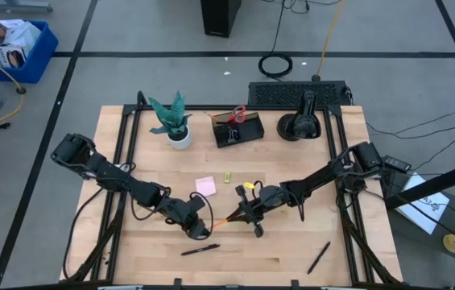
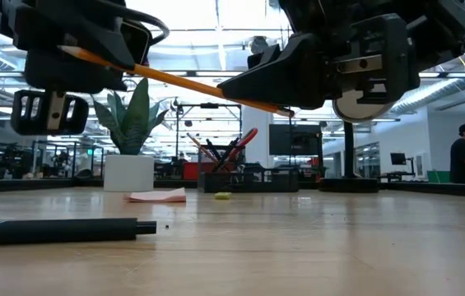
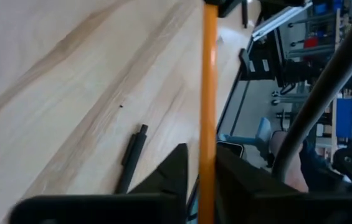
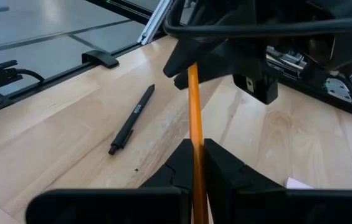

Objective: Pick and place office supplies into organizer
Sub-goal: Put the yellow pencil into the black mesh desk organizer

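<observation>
An orange pencil (image 1: 223,220) hangs in the air between my two grippers, clear of the table, over its near middle. My left gripper (image 1: 203,228) is shut on its left end and my right gripper (image 1: 247,213) on its right end. In the low view the pencil (image 2: 183,82) slopes down toward the right. The dark organizer (image 1: 237,129) stands near the far edge with red scissors (image 1: 239,114) in it. A pink sticky-note pad (image 1: 205,186) and a tiny yellow piece (image 1: 227,176) lie flat on the table. My left gripper (image 3: 202,155) pinches the pencil's left end (image 3: 208,143) between its two fingers. The fingers come about level from the table's left and lie along the pencil. The pencil is lifted clear. My right gripper (image 4: 193,146) pinches the pencil near its pointed right end (image 4: 194,134) between both fingers, coming from the table's right and lying along it. In the low view the point (image 2: 288,110) sticks out just past the fingers.
Two black pens lie near the table's near edge, one (image 1: 200,250) under the left gripper, one (image 1: 318,258) to the right. A teal plant in a white pot (image 1: 177,122) and a black domed object (image 1: 301,125) stand along the far edge.
</observation>
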Robot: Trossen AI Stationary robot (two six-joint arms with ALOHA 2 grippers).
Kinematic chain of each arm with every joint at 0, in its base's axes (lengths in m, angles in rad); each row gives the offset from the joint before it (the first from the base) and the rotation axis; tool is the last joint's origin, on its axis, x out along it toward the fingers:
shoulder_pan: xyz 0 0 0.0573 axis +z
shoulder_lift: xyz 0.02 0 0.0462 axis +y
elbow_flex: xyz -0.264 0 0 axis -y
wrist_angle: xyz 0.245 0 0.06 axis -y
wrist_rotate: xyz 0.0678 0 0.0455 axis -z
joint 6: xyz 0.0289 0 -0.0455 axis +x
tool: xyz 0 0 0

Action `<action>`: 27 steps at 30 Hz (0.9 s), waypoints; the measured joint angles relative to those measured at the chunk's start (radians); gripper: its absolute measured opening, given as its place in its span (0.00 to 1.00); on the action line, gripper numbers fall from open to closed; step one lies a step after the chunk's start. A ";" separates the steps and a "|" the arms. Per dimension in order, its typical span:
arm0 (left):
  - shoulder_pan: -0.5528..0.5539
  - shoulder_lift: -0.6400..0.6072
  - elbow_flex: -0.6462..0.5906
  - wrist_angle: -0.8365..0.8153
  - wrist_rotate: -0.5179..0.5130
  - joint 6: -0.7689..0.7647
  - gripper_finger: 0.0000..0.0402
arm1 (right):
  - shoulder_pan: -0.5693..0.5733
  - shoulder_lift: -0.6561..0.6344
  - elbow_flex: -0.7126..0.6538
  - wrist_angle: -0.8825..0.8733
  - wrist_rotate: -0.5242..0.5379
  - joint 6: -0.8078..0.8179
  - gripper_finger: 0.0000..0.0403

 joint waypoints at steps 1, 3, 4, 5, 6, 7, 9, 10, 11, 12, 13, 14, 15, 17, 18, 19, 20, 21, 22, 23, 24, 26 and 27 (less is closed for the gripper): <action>0.000 0.000 0.000 0.002 0.000 0.008 0.12 | 0.000 0.000 0.000 0.000 0.000 0.000 0.03; 0.000 0.000 0.000 0.003 0.000 0.027 0.06 | 0.000 0.000 0.000 -0.003 0.000 0.000 0.03; 0.000 0.000 0.000 0.005 0.001 0.037 0.04 | 0.000 0.000 0.000 -0.003 0.000 0.000 0.03; 0.000 0.000 0.000 0.005 0.001 0.046 0.03 | 0.000 0.000 0.000 -0.002 0.000 0.000 0.03; -0.001 0.000 0.000 0.005 0.001 0.053 0.03 | 0.000 0.000 0.000 -0.001 0.000 0.000 0.03; -0.001 0.000 0.000 0.004 0.000 0.056 0.04 | 0.000 0.000 0.000 -0.001 0.001 0.000 0.03; -0.002 0.000 0.000 -0.003 0.000 0.059 0.07 | 0.000 0.000 0.000 -0.003 0.002 0.000 0.04; -0.004 0.000 0.000 -0.009 -0.001 0.064 0.08 | 0.000 0.000 0.000 -0.003 0.001 0.000 0.05; -0.008 0.000 0.000 -0.020 -0.008 0.069 0.08 | 0.000 0.000 0.000 -0.002 0.002 0.000 0.06; -0.013 0.000 0.000 -0.031 -0.022 0.076 0.07 | 0.000 0.000 0.000 -0.002 0.002 0.000 0.08; -0.018 0.000 0.001 -0.041 -0.030 0.083 0.06 | 0.000 -0.003 0.000 -0.003 0.001 0.001 0.10; -0.025 -0.001 0.000 -0.060 -0.045 0.090 0.05 | 0.000 -0.011 0.000 -0.008 0.000 0.009 0.12; -0.031 0.000 -0.002 -0.069 -0.064 0.101 0.03 | 0.000 -0.021 0.000 -0.006 -0.002 0.020 0.14; -0.036 0.000 -0.002 -0.066 -0.108 0.133 0.02 | 0.001 -0.056 0.000 -0.010 -0.002 0.028 0.19; -0.039 0.000 -0.002 -0.057 -0.130 0.149 0.03 | 0.001 -0.078 0.000 -0.010 -0.002 0.034 0.21; -0.041 0.000 -0.002 -0.053 -0.147 0.163 0.04 | 0.001 -0.102 0.000 -0.007 -0.002 0.045 0.23; -0.041 0.000 -0.002 -0.054 -0.160 0.173 0.05 | 0.001 -0.129 0.000 -0.010 -0.002 0.058 0.26; -0.042 0.000 -0.002 -0.055 -0.167 0.175 0.05 | 0.001 -0.156 0.000 -0.013 -0.004 0.076 0.28; -0.043 0.000 -0.002 -0.054 -0.175 0.179 0.06 | 0.001 -0.186 0.000 -0.022 -0.004 0.096 0.29; -0.043 0.000 -0.002 -0.051 -0.183 0.191 0.05 | 0.001 -0.219 0.000 -0.048 -0.004 0.116 0.31; -0.044 0.000 -0.002 -0.047 -0.196 0.211 0.04 | 0.001 -0.251 0.000 -0.070 -0.005 0.132 0.33; -0.049 0.000 -0.002 -0.021 -0.236 0.253 0.02 | 0.001 -0.309 -0.002 -0.115 -0.005 0.151 0.35; -0.050 0.000 -0.002 0.005 -0.254 0.280 0.02 | 0.002 -0.336 -0.014 -0.120 -0.005 0.154 0.36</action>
